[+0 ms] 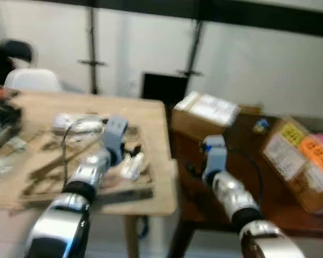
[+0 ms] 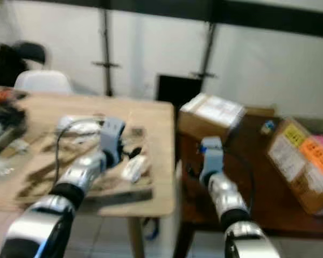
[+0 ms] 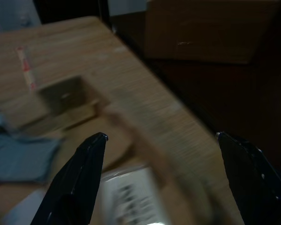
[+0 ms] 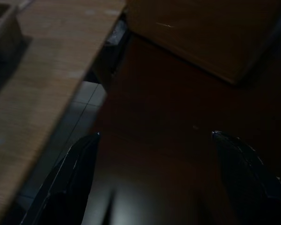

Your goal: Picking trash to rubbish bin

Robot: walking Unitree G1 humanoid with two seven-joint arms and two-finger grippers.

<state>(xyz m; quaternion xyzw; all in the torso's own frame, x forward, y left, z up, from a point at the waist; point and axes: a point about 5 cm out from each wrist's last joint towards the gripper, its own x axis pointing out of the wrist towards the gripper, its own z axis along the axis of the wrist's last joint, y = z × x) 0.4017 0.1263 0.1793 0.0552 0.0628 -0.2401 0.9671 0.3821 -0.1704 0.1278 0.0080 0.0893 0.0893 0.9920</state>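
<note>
- Left gripper (image 3: pixel 159 140) jaws held wide, empty; white wrapper (image 3: pixel 131 197) lying just below them in the cardboard tray.
- Right gripper (image 4: pixel 154 140) jaws spread, nothing gripped.
- Nothing picked yet; whole task judged left.

Storeroom-like workroom, labelled cardboard boxes (image 1: pixel 301 161) on dark table (image 1: pixel 290 215), cluttered wooden table (image 1: pixel 151 123), white chair (image 1: pixel 32 79), plain white wall (image 1: pixel 269 70).

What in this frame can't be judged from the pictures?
- White wrapper by the left pincer: print unreadable, motion blur in the left wrist view.
- Clutter on the wooden table: cut by the left eye view's edge.
- Box labels: too blurred to read.
</note>
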